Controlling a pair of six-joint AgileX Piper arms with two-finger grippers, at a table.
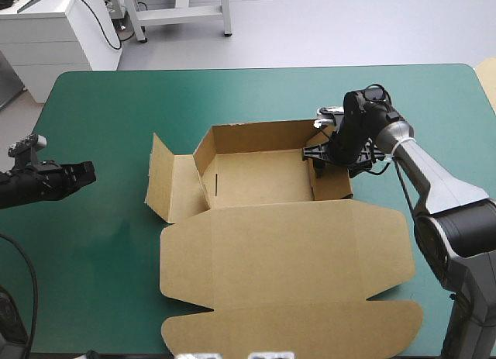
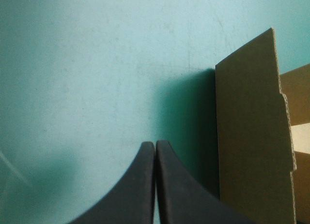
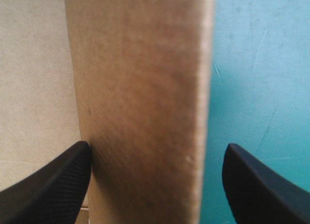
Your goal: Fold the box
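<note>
The brown box [image 1: 260, 179] stands as an open tray in the middle of the table, walls raised. Its lid [image 1: 287, 254] lies flat toward the front edge, and a side flap [image 1: 160, 177] juts up on the left. My right gripper [image 1: 329, 161] is open and straddles the tray's right wall [image 3: 140, 88], one finger inside over the box floor [image 3: 34, 64], the other outside. My left gripper [image 1: 87, 173] is shut with nothing in it. It hovers over the cover, apart from the flap [image 2: 252, 137] ahead of the left gripper [image 2: 155, 144].
The teal-green cover [image 1: 101, 111] stretches between the left gripper and the box's left flap. The lid's front flap [image 1: 294, 328] reaches almost to the table's front edge. Outside the right wall there is bare cover [image 3: 256, 79].
</note>
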